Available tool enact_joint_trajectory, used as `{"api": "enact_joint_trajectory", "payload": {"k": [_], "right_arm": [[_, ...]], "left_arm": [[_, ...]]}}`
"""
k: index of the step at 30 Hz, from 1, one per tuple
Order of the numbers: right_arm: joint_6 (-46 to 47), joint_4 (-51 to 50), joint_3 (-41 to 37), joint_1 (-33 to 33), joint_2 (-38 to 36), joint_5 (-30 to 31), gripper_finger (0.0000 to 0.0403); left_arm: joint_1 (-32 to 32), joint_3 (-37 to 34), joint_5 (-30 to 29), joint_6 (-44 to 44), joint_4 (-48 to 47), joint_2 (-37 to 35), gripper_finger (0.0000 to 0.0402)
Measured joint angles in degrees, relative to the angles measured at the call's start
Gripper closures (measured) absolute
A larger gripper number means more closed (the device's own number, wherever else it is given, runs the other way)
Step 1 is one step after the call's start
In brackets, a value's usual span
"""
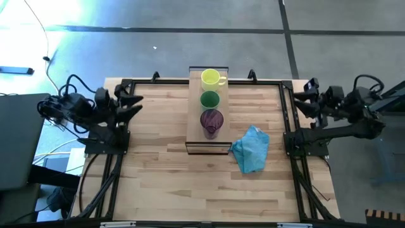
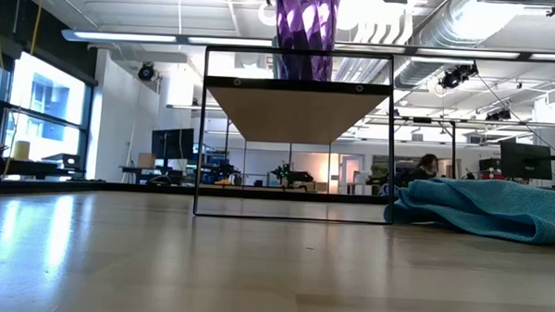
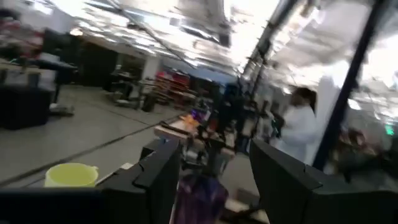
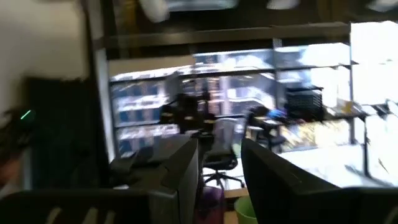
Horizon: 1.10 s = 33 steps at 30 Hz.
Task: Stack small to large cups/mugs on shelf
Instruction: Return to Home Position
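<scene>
Three vessels stand in a row, each on its base, on the raised light-wood shelf (image 1: 196,120) at the table's far middle: a yellow mug (image 1: 211,78) farthest, a green cup (image 1: 210,99) in the middle, a purple tumbler (image 1: 211,121) nearest. In the low view only the tumbler (image 2: 306,32) shows on the shelf (image 2: 298,110). My left gripper (image 1: 135,105) is open at the table's left edge, held high and pointing toward the shelf; its wrist view shows the mug (image 3: 70,174) and the tumbler (image 3: 199,196) beyond its fingers. My right gripper (image 1: 297,103) is open at the right edge, facing the shelf.
A crumpled blue cloth (image 1: 252,149) lies on the tabletop right of the shelf's near end, also seen in the low view (image 2: 484,208). The near half of the slatted tabletop (image 1: 209,190) is bare. A person (image 3: 301,121) stands in the room beyond the table.
</scene>
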Motion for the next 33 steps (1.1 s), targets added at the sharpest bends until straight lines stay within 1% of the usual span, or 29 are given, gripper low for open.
{"api": "enact_joint_trajectory", "payload": {"k": [1, 4, 5, 6, 8, 10, 13, 15, 18, 20, 22, 24, 27, 30, 33], "right_arm": [[-2.3, -0.08, 0.0, -0.02, 0.04, -2.55, 0.0288], [-10.31, -0.1, 0.0, 0.0, 0.07, -11.14, 0.0288], [-11.98, 0.13, 0.0, 0.0, 0.07, -12.35, 0.0288], [-12.77, 0.18, 0.0, 0.0, 0.04, -12.46, 0.0288], [-14.36, 0.14, 0.01, 0.0, 0.04, -12.32, 0.0288], [-17.27, 0.0, 0.0, 0.0, 0.04, -13.03, 0.0288], [-20.66, 0.13, 0.01, 0.0, 0.04, -16.03, 0.0288], [-21.83, 0.13, 0.02, 0.0, 0.04, -16.35, 0.0288], [-21.57, -0.63, 0.02, 0.0, 0.02, -15.22, 0.0288], [-20.95, -2.79, 0.04, 0.0, 0.0, -14.26, 0.0288], [-19.69, -4.31, 0.04, 0.0, 0.04, -14.18, 0.0288], [-18.52, -5.17, 0.04, 0.0, 0.03, -14.27, 0.0288], [-17.39, -6.49, 0.04, 0.0, -0.05, -14.3, 0.0288], [-16.75, -7.73, 0.04, 0.0, -0.63, -14.31, 0.0288], [-15.5, -9.57, -0.76, 0.0, -2.07, -14.17, 0.0288]], "left_arm": [[0.0, 0.0, 1.72, 1.71, -0.95, -0.04, 0.0218], [-0.05, -0.02, 12.33, 12.6, -3.99, 0.25, 0.0217], [-0.03, -0.02, 14.26, 15.27, -3.28, 0.66, 0.0217], [-0.02, -0.02, 15.85, 17.91, -2.58, 0.95, 0.0217], [0.05, -0.02, 20.89, 24.87, -2.24, 1.47, 0.0217], [0.02, -0.02, 23.82, 27.96, -1.07, 1.74, 0.0217], [0.33, -0.02, 24.31, 28.53, -0.97, 1.51, 0.0217], [1.76, -0.02, 24.21, 28.57, -0.93, 1.47, 0.0217], [5.51, -0.02, 26.75, 25.91, -1.25, 1.54, 0.0217], [9.19, -0.63, 29.22, 24.7, -0.03, 2.02, 0.0217], [13.48, -2.38, 33.61, 23.38, 1.86, 2.15, 0.0217], [17.84, -4.43, 38.11, 21.96, 5.72, 2.27, 0.0217], [24.56, -7.69, 43.16, 18.42, 9.98, 2.21, 0.0217], [29.53, -9.07, 46.71, 15.21, 10.04, 2.19, 0.0217], [32.72, -9.91, 48.61, 13.24, 8.8, 1.68, 0.0217]]}}
